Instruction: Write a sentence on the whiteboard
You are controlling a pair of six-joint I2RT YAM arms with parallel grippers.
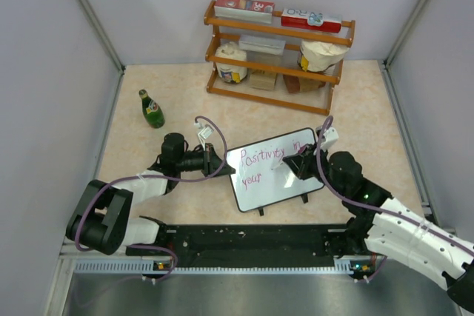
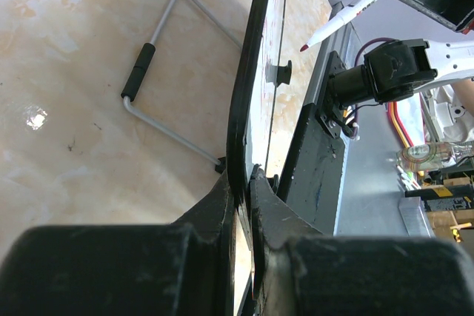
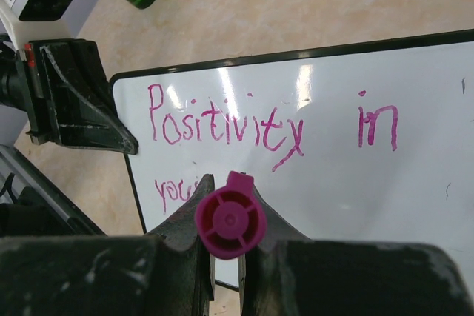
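Observation:
The whiteboard [image 1: 275,183] stands tilted on its black feet at the table's middle. The sentence [image 1: 268,155] in purple-pink reads "Positivity in" on the top line and "your" [image 1: 253,178] below. My left gripper [image 1: 221,162] is shut on the board's left edge, seen edge-on in the left wrist view [image 2: 244,181]. My right gripper [image 1: 296,164] is shut on a pink marker [image 3: 230,221] over the board's middle. The marker's tip [image 2: 305,47] is close to the board face; I cannot tell if it touches. The writing [image 3: 222,123] shows in the right wrist view.
A wooden shelf [image 1: 280,53] with boxes and jars stands at the back. A green bottle [image 1: 152,109] stands at the left. The board's wire stand [image 2: 159,72] rests on the table behind it. A black rail [image 1: 252,238] runs along the near edge.

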